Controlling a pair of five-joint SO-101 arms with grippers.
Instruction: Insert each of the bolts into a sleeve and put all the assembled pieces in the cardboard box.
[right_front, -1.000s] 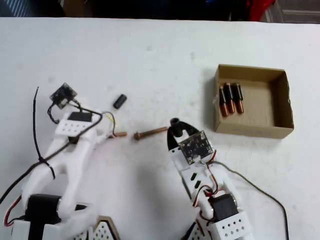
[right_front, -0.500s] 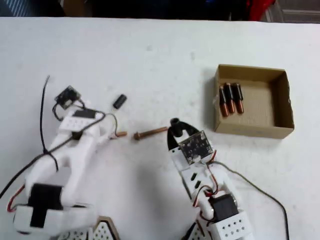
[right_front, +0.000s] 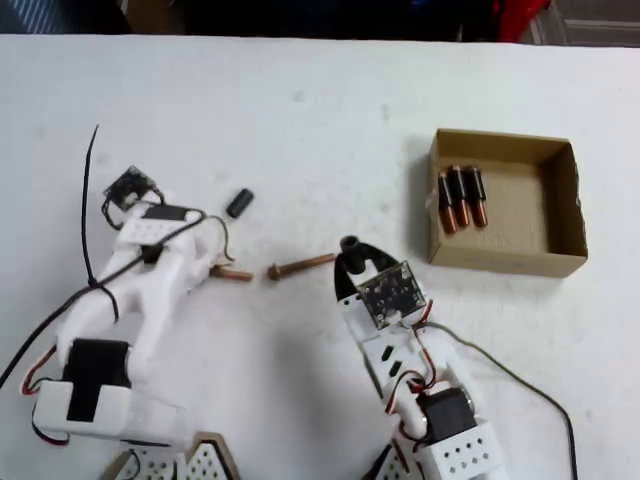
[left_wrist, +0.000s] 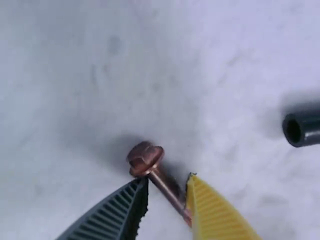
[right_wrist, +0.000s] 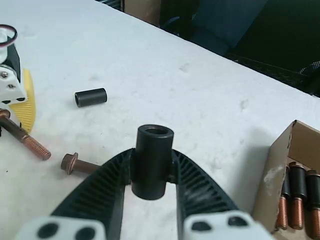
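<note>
Left end effector (left_wrist: 167, 187) pinches copper bolt (left_wrist: 145, 157) by shank. Right end effector (right_wrist: 151, 165) clamps black sleeve (right_wrist: 155, 137) upright. Second bolt (right_front: 300, 265) lies on worktop (right_front: 330, 130) between them, spare sleeve (right_front: 239, 203) nearby. Three assembled pieces (right_front: 460, 198) inside cardboard box (right_front: 505, 262).

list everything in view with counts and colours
table: 1, white
cardboard box: 1, brown, right part of the table
assembled pieces: 3, black and copper, in the box
held bolt: 1, copper, in the left hand
loose bolt: 1, copper, on the table between the arms
held sleeve: 1, black, upright in the right hand
loose sleeve: 1, black, on the table by the left arm
left hand: 1, grey and yellow
right hand: 1, black
</note>
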